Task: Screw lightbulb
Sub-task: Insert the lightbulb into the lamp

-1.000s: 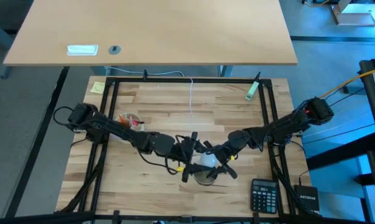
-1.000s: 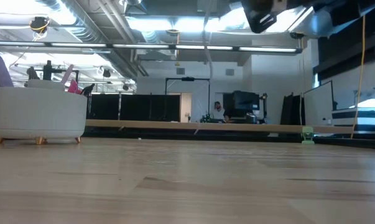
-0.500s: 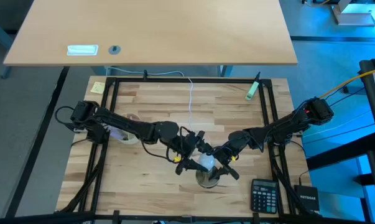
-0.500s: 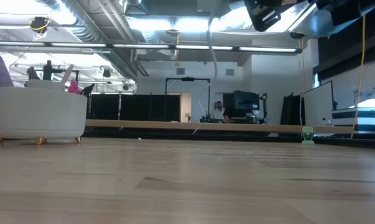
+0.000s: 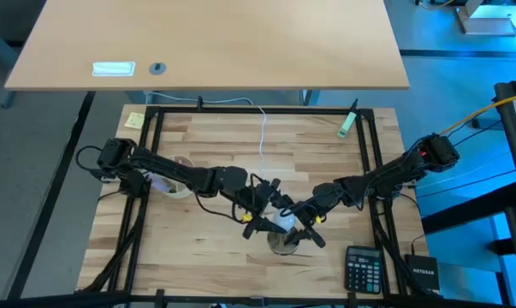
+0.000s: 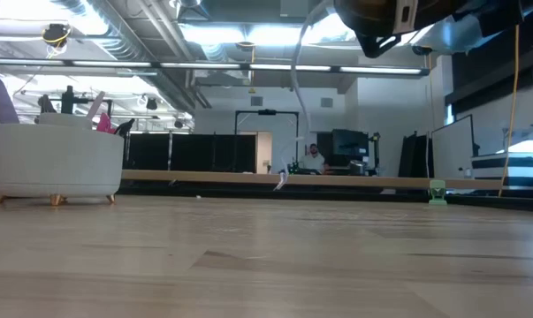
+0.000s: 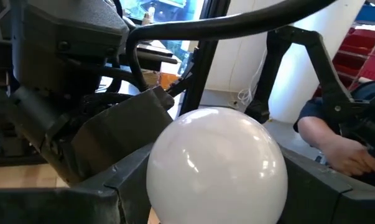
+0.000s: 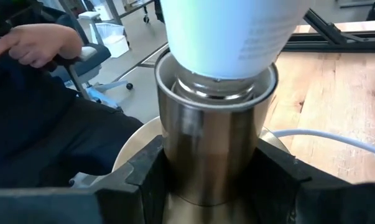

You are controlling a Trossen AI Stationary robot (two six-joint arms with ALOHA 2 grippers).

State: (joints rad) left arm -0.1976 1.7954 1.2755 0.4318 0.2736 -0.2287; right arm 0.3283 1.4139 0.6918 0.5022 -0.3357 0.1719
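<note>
The white lightbulb [image 5: 281,223] is up in the air over the table's near middle, between both grippers. Its grey screw base [image 8: 217,86] sits in the mouth of a silvery socket [image 8: 207,146], whose round disc [image 5: 283,245] shows below it. My left gripper [image 5: 275,220] reaches in from the left and is shut on the bulb's globe [image 7: 215,165]. My right gripper [image 5: 304,229] comes from the right and is shut on the socket. The socket's thin white cord [image 6: 294,97] hangs down to the table. My left gripper pinches the bulb's round globe between its two fingers [image 7: 109,186], one on each side [image 7: 161,180]. The fingers come level from the table's left. The bulb is clear of the table, its base in the socket. My right gripper pinches the socket's silvery barrel [image 8: 175,155] between its two fingers [image 8: 147,177]. It comes from the table's right, slanting slightly down. The socket is lifted clear of the table with its mouth toward the bulb.
A black calculator [image 5: 363,268] and a black box [image 5: 424,272] lie at the near right. A white bowl [image 6: 54,163] stands at the left under my left arm. A green marker [image 5: 347,124] lies far right. A person's hand [image 8: 35,43] shows beyond the table.
My left arm has swung toward the table's far edge, and its gripper has turned about the bulb while staying shut on it. The bulb and socket have stayed in place in the air. The hanging cord has swayed a little.
</note>
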